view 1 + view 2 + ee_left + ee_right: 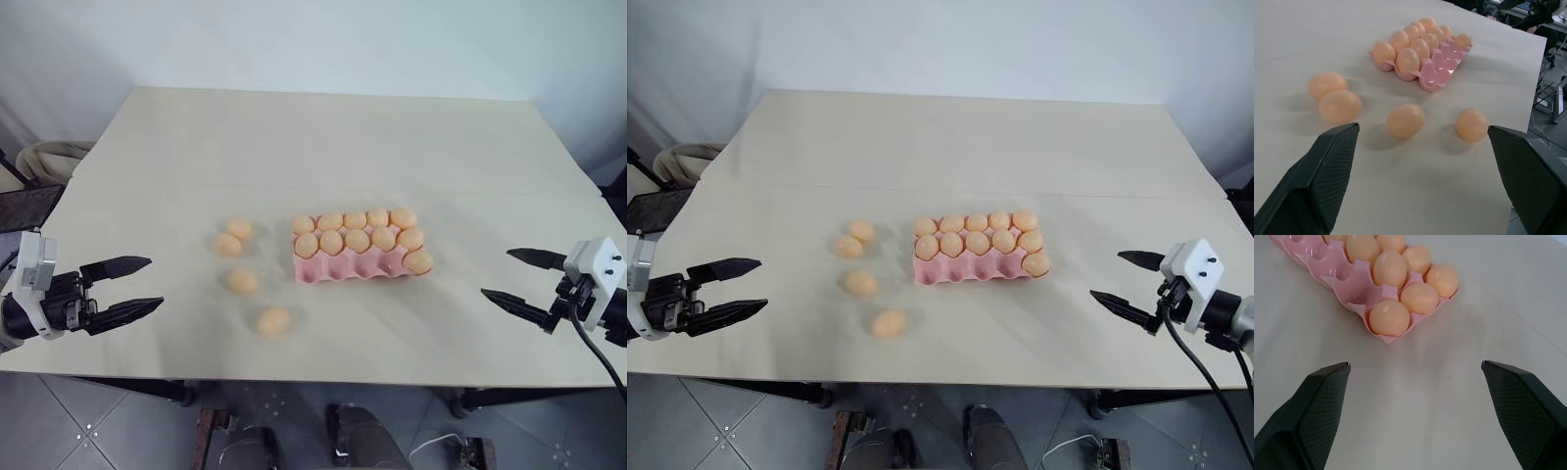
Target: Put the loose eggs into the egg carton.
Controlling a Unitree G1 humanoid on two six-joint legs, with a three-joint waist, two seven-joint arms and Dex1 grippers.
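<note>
Several loose eggs lie on the pale table left of the egg carton (338, 273): two touching at the back (238, 228), one in the middle (242, 282) and one nearest the front edge (274, 321). The pink carton holds tan eggs in its two far rows and one in the right-end cup of the near row (418, 260); the other near cups (1442, 68) are bare. My left gripper (154, 283) hovers open at the table's left front, pointing toward the loose eggs. My right gripper (497, 273) hovers open at the right front, facing the carton's right end (1347, 281).
The table (323, 137) runs wide and bare behind the carton up to a white wall. Its front edge lies just below both grippers. A beige bundle (47, 157) and dark furniture stand off the left side. A black cable (593, 348) hangs from my right wrist.
</note>
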